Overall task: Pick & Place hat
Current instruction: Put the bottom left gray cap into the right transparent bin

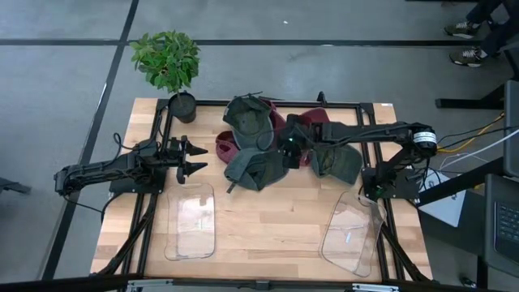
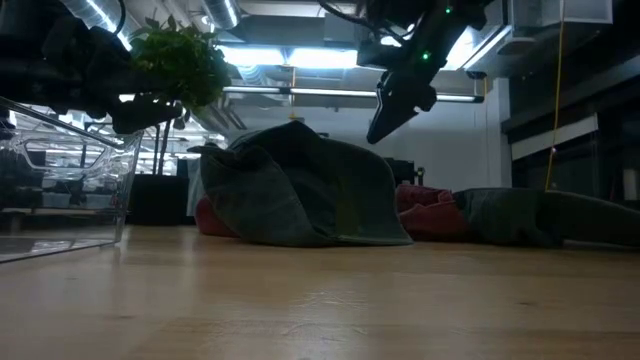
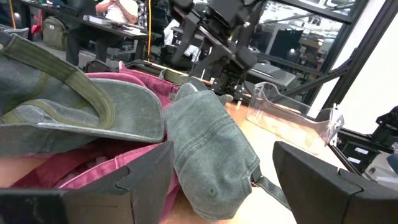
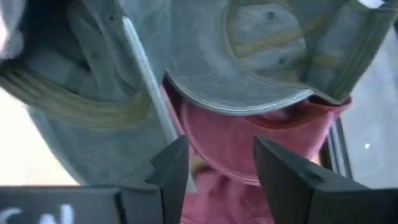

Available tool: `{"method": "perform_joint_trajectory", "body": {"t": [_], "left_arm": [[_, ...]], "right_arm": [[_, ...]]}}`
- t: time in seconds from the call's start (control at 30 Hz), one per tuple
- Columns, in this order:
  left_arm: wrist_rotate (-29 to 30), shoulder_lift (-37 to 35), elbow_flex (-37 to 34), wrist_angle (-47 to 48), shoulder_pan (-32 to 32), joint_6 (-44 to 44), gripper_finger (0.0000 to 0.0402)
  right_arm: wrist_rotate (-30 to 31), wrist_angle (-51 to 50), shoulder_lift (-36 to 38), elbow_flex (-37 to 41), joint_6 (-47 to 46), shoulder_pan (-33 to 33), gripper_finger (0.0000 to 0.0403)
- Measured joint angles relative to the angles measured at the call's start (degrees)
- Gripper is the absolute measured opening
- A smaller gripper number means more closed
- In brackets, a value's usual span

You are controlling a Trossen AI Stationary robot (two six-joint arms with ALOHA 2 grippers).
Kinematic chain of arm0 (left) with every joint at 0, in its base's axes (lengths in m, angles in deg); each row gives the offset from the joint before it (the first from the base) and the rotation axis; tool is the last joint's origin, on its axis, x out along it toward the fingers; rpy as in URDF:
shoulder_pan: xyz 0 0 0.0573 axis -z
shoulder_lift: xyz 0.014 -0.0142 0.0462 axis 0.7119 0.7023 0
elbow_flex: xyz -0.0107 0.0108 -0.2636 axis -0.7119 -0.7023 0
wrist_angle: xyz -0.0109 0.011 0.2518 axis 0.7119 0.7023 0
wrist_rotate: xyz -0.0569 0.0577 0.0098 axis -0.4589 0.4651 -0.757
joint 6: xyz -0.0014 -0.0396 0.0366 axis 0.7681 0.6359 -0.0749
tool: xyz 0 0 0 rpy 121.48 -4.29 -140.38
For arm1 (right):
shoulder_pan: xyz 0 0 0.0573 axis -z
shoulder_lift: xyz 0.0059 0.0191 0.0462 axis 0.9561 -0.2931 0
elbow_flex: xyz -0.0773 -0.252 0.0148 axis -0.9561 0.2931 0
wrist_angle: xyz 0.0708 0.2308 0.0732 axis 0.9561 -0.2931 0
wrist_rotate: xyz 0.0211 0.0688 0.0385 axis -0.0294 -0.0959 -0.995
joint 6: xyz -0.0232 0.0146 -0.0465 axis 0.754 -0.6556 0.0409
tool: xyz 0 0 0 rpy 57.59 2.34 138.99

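Hats: we see a pile of soft caps (image 1: 268,142) near the far edge of the tabletop (image 1: 259,227), about midway between its left and right edges; some are grey-green, some dark pink.
Nearest green cap: one grey-green cap (image 1: 253,169) lies at the near side of the pile, toward the middle of the tabletop.
Pink cap: a pink cap (image 4: 249,149) lies partly under the green ones, directly ahead of the right wrist camera.
Right gripper: the right gripper (image 1: 290,146) hangs above the pile; its jaws are open with a clear gap and hold nothing.
Left gripper: the left gripper (image 1: 190,160) waits near the left edge of the tabletop, jaws wide open and empty, pointing toward the pile.
Trays: two clear plastic trays (image 1: 190,221) (image 1: 353,231) lie near the front edge, one at each side.
Handling: we judge the caps to be light, soft and floppy, not fragile; the cloth will fold under the jaws and may drag a neighbour cap along.
Where to hold: we think the stiffer brim (image 4: 261,102) or a pinch of the crown is the best place.
Plant: a potted plant (image 1: 168,69) stands at the far left corner.
Writing: we can read no brand or label on any cap.
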Motion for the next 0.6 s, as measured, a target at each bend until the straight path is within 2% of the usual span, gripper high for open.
{"method": "perform_joint_trajectory", "body": {"t": [0.23, 0.47, 0.6], "left_arm": [[0.01, 0.01, 0.0, 0.0, -0.01, 0.0, 0.0267], [0.01, 0.01, 0.0, 0.0, 0.01, 0.0, 0.0267], [0.01, 0.0, 0.0, 0.0, 0.01, 0.0, 0.0267]], "right_arm": [[-8.61, 0.02, -1.65, 0.07, 0.95, 0.2, 0.018], [-5.86, 0.87, -4.58, 0.07, 2.48, 0.45, 0.0167], [-6.37, 0.29, -6.65, 0.07, 2.91, 0.64, 0.015]]}}
